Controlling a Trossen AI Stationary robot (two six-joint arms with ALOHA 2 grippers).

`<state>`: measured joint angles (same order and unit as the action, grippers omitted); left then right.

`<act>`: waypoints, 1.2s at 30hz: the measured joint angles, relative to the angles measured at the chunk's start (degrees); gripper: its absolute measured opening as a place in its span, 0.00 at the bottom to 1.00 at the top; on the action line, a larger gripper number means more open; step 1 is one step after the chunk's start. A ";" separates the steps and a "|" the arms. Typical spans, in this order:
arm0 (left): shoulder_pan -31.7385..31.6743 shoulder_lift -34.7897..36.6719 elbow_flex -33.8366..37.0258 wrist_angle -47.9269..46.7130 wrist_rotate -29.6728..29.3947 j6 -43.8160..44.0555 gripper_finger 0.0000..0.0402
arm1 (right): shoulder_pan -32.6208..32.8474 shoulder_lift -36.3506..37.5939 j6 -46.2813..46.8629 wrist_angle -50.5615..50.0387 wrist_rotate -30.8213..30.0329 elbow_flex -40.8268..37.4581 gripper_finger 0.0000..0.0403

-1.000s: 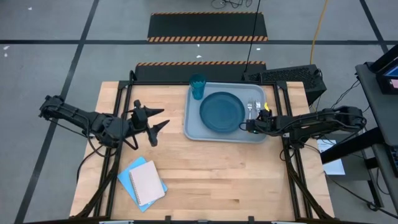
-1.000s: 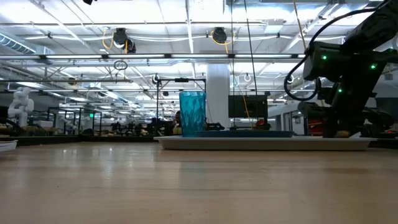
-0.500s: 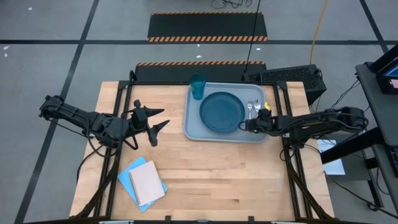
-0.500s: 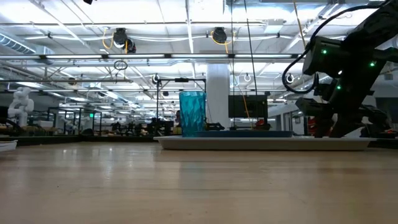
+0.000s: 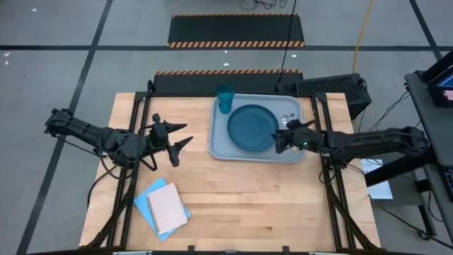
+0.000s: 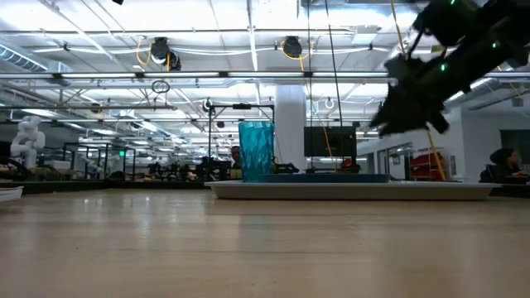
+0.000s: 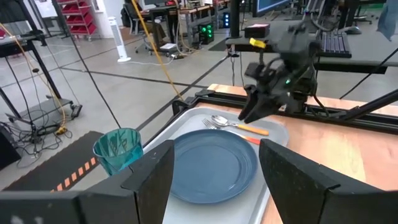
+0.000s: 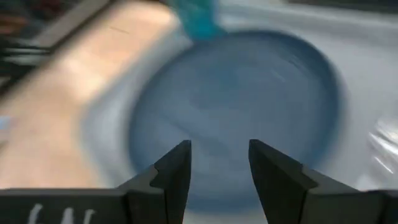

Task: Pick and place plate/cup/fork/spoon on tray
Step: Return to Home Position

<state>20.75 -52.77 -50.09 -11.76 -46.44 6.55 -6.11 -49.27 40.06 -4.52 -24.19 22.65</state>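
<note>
Hovering over a full tray

The right gripper [image 5: 278,144] hangs open and empty above the tray [image 5: 221,150], where plate [image 5: 252,127], cup [image 5: 225,98], fork [image 7: 245,137] and spoon [image 7: 239,125] lie; the left gripper [image 5: 185,134] waits open over the surface.

dark teal-blue plate [image 5: 252,127], teal translucent cup [image 5: 225,98], grey-blue tray [image 5: 219,145]

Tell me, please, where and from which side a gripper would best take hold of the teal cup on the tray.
Probably by its rim, coming straight down from above. The cup stands upright with its mouth open in the far left corner of the tray, so one finger could go inside and one outside the wall. The plate lies close beside it, and the tray's raised rim crowds a low sideways approach.
</note>
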 joint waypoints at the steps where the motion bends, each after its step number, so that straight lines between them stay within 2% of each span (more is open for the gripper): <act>1: 0.00 -0.05 0.00 0.02 0.00 0.24 0.60 | 0.62 0.95 -2.28 2.17 0.50 0.02 0.39; 11: 3.05 -2.11 0.02 -0.02 0.08 2.56 0.60 | 9.41 4.06 -21.32 13.37 0.46 0.02 0.37; 16: 3.15 -4.54 0.02 -0.86 0.07 0.70 0.60 | 12.33 4.06 -29.31 13.34 0.46 0.02 0.25; 22: 2.34 -6.24 0.02 -3.83 0.11 -0.90 0.60 | 13.35 4.19 -38.88 13.28 0.46 0.02 0.04; 24: 1.68 -6.18 0.02 -5.21 -0.28 -0.50 0.59 | 13.40 4.21 -40.41 13.28 0.48 0.02 0.01; 27: 0.73 -5.97 0.95 -6.11 -1.15 0.00 0.60 | 13.40 4.21 -41.06 13.31 0.65 0.00 0.02; 30: -0.42 -5.38 3.42 -4.69 -1.16 -0.68 0.59 | 13.37 4.23 -42.31 15.25 4.80 -1.31 0.01; 36: -3.33 -3.58 6.50 -1.39 0.67 -2.27 0.59 | 13.40 4.28 -48.69 27.30 15.59 -6.29 0.00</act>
<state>17.43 -56.34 -43.59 -13.15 -45.77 4.28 7.29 -45.00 -8.62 22.78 -8.60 16.37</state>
